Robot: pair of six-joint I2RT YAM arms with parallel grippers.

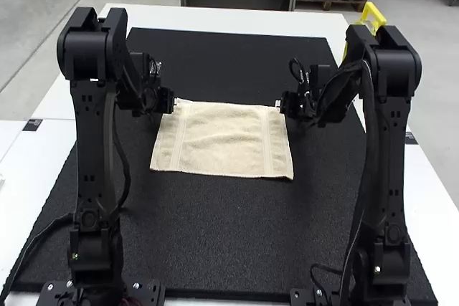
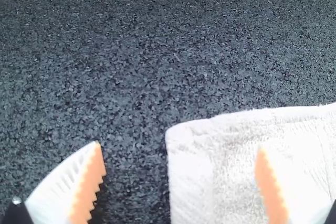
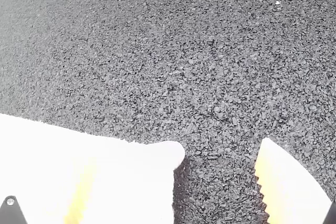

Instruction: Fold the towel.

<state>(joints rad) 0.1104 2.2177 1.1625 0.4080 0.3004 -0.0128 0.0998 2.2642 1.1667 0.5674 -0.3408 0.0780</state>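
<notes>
The towel [image 1: 222,140] lies spread on the black mat [image 1: 215,238], and here's the left gripper [image 1: 176,102] at one far corner, the right gripper [image 1: 278,104] at the other, both with fingers wide apart!

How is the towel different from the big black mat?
The towel is cream, but the mat is black. The towel is much smaller, and the mat reaches out past it on every side. The towel lies on top, while the mat is underneath. The towel has a stripe near each of two ends; the mat has no stripes like that. Both are spread out and have four sides.
</notes>
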